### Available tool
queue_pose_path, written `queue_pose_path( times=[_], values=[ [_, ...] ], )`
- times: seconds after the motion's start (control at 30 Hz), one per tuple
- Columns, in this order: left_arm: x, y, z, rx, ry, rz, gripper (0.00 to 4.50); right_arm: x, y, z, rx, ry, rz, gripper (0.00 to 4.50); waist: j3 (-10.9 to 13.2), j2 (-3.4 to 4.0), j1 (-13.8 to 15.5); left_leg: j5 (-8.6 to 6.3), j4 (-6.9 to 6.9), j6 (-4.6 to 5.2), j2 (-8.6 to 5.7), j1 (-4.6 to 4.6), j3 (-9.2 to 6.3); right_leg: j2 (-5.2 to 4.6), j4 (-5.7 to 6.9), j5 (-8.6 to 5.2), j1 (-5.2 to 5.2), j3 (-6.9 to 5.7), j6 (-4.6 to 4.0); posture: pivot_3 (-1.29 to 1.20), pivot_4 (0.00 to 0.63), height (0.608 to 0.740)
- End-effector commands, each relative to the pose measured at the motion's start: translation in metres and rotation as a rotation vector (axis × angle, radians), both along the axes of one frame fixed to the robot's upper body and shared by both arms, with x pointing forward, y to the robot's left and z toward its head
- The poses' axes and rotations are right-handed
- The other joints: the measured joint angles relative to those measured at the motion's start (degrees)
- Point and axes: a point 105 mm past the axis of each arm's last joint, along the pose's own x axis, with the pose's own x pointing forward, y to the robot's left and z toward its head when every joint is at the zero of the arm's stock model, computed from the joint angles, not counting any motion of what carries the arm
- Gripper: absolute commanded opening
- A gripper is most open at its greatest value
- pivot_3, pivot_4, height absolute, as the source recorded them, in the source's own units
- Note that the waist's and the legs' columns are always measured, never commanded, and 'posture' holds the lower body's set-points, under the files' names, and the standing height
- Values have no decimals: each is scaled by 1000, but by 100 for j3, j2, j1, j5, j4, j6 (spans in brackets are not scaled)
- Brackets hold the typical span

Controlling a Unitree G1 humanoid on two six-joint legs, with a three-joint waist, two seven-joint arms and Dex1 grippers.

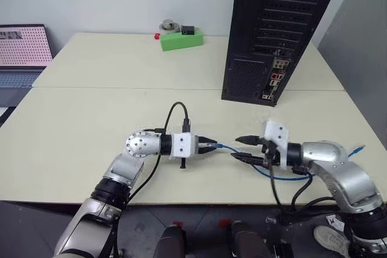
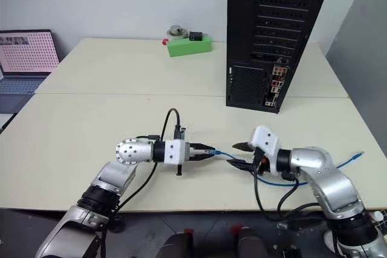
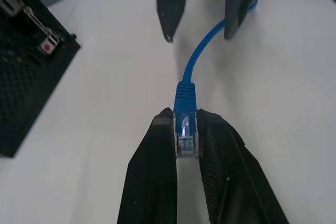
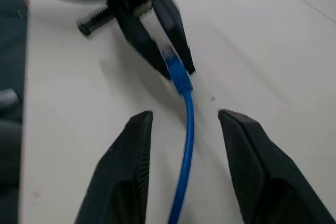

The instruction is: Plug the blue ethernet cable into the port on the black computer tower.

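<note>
Both grippers are meeting near me: left gripper (image 3: 186, 145) is clamping the cable (image 3: 202, 56) plug for the tower (image 1: 275, 28); right gripper (image 4: 184, 124) fingers are standing apart, cable between them, I judge letting go.

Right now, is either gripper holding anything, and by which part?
The left gripper is shut on the blue ethernet cable, pinching its clear plug end. The right gripper is open, straddling the cord without gripping it.

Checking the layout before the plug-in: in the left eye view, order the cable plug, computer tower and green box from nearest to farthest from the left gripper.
1. Blue ethernet cable plug: clamped in the left gripper.
2. Black computer tower: upright, beyond to the right.
3. Green box: at the table's far edge.
</note>
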Motion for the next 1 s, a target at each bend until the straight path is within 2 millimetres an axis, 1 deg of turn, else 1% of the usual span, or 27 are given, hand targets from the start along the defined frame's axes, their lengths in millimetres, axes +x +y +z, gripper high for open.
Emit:
queue_pose_path(
  times=[0.03,0.07,0.2,0.3,0.47,0.63,0.87,0.93,0.97,1.0],
  values=[
    [-8,-2,10,-42,-295,-81,282,-5,5,13,153,81,-32,3249,-2,-2,1,0,0,0,1,1,-1,0,0,0,1,-1,0,0,150,740],
    [-7,-2,13,-63,-345,-82,282,-4,6,13,178,103,-45,3514,-2,-2,2,0,0,0,1,2,0,0,0,0,2,0,0,0,150,740],
    [-14,-3,24,-129,-501,-122,282,-1,12,11,239,166,-73,3582,-2,-3,7,0,0,0,0,0,0,-1,-1,1,2,-1,3,0,150,740],
    [-15,-4,31,-175,-577,-123,282,-1,18,9,275,214,-68,3582,-2,-2,6,0,0,0,0,0,0,0,0,1,3,-1,5,0,150,740],
    [-16,-7,33,-186,-613,-134,282,-1,24,11,304,245,-51,3582,-2,-2,3,0,0,0,0,1,0,0,0,0,4,-2,9,0,150,740],
    [-16,-8,34,-186,-631,-130,282,-1,27,19,336,245,-23,3582,-2,-2,2,0,0,0,0,1,0,1,0,0,4,-3,10,0,150,740],
    [-15,-8,34,-186,-641,-125,282,-1,28,22,342,241,-18,3582,-2,-2,1,0,0,0,0,1,0,1,0,-1,4,-3,10,0,150,740],
    [-15,-8,34,-187,-642,-123,282,0,28,22,342,237,-23,3220,-2,-2,1,0,0,0,0,1,0,1,1,-1,4,-3,10,0,150,740],
    [-15,-8,33,-187,-642,-124,282,0,28,22,345,237,-23,3147,-2,-2,1,0,0,0,0,1,0,1,1,-1,4,-3,10,0,150,740],
    [-16,-9,33,-187,-644,-126,282,0,28,22,347,237,-24,2837,-2,-2,0,0,0,0,0,1,0,1,0,-1,4,-3,10,0,150,740]
  ],
)
